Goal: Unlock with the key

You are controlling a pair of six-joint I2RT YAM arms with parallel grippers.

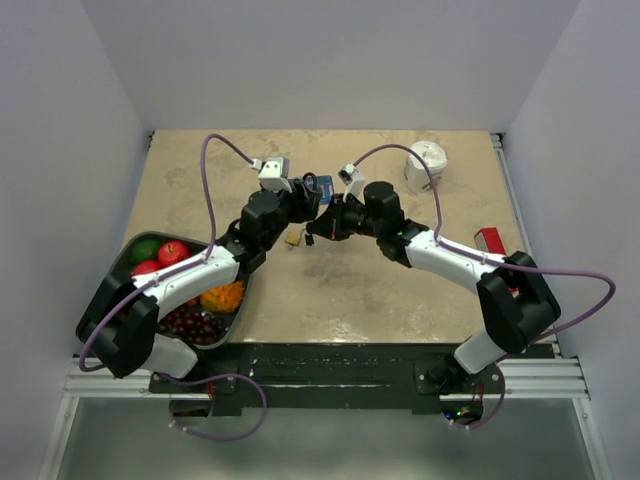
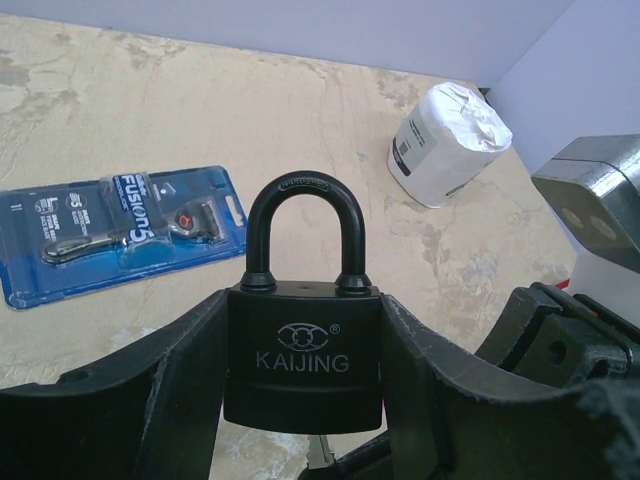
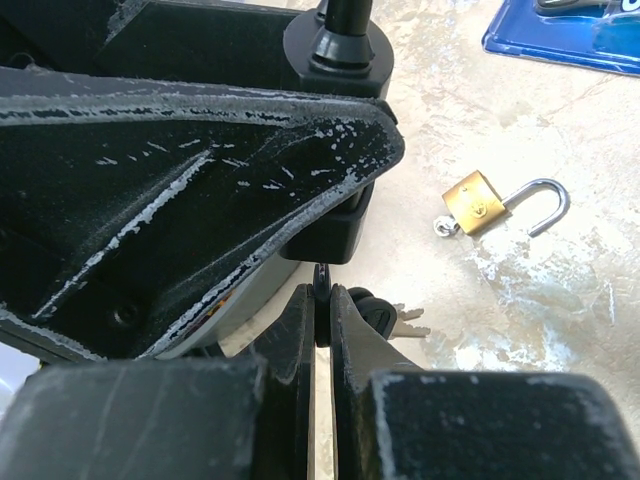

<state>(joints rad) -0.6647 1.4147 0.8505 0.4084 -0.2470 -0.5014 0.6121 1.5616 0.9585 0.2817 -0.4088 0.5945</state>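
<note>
Both arms are stretched toward the middle of the tabletop [image 1: 350,290], the grippers nose to nose. The black padlock [image 2: 300,300] is clamped by its body in the left gripper [image 2: 303,385], shackle seated. The key [image 3: 378,318] is pinched in the right gripper [image 3: 322,315], just beneath the padlock's underside; whether it is inserted cannot be told

I see the left gripper [image 2: 304,385] clamped on the black padlock [image 2: 302,345], one finger [image 2: 185,375] against each side of its body. The padlock stands upright, "KAIJING" facing the camera, shackle seated in both holes. Left of the padlock, a blue razor pack [image 2: 125,232] lies flat on the beige table [image 2: 300,120]. Right of and beyond the padlock rests a white wrapped roll [image 2: 447,143].
</note>
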